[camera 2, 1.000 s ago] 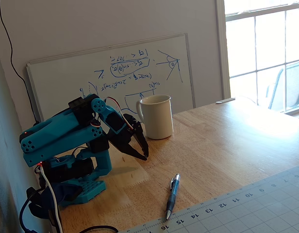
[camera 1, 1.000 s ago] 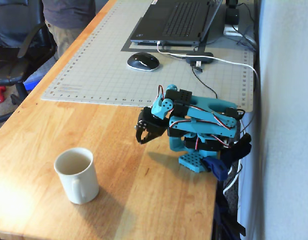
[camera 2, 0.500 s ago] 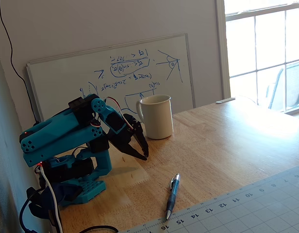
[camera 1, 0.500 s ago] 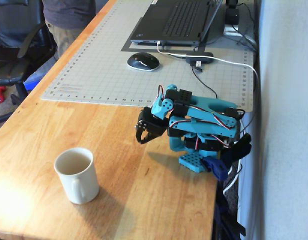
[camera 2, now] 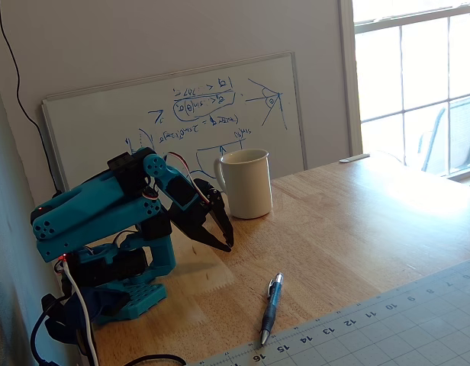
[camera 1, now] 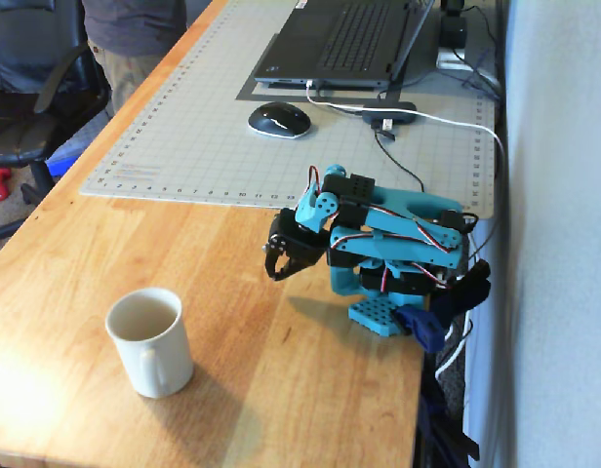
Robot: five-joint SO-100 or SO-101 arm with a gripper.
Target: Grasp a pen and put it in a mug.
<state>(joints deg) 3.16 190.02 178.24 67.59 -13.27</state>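
The white mug (camera 1: 149, 341) stands upright on the wooden table, handle toward the camera; it also shows as the mug (camera 2: 246, 184) in front of the whiteboard. The pen (camera 2: 272, 306), dark bluish with a silvery tip, lies flat on the wood, tip at the cutting mat's edge; in the view from above the arm hides it. The blue arm is folded low over its base. Its black gripper (camera 2: 226, 244) points down just above the table, between mug and pen, holding nothing. The gripper (camera 1: 272, 273) looks shut, its fingertips meeting.
A grey cutting mat (camera 1: 213, 146) covers the far table and carries a laptop (camera 1: 349, 39), a mouse (camera 1: 278, 119) and a cabled hub (camera 1: 388, 111). A whiteboard (camera 2: 181, 114) leans on the wall behind the mug. An office chair (camera 1: 32, 88) stands beside the table's edge.
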